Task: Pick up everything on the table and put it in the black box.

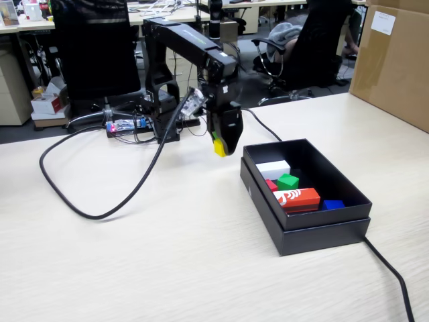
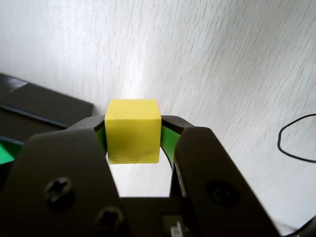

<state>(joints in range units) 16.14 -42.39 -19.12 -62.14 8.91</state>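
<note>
The black two-jaw gripper (image 2: 133, 143) is clamping the small yellow plain cube (image 2: 133, 130) by opposite flat faces, hanging above the beige wood-grain table (image 1: 134, 255), just beside the shallow matte black box (image 1: 322, 225). It is looking light, rigid, perhaps smooth-sided, so a centred pinch is suiting it.

Black box (image 1: 315, 231) on beige table (image 1: 147, 261)

From my seat, I see the gripper (image 1: 220, 149) pinching the yellow cube (image 1: 218, 148) above the table (image 1: 167, 255), just left of the black box (image 1: 315, 221). Inside the box lie the green cube (image 1: 288, 181), red cube (image 1: 271, 184), a white block (image 1: 273, 169) and an orange-red block (image 1: 297, 198).
</note>
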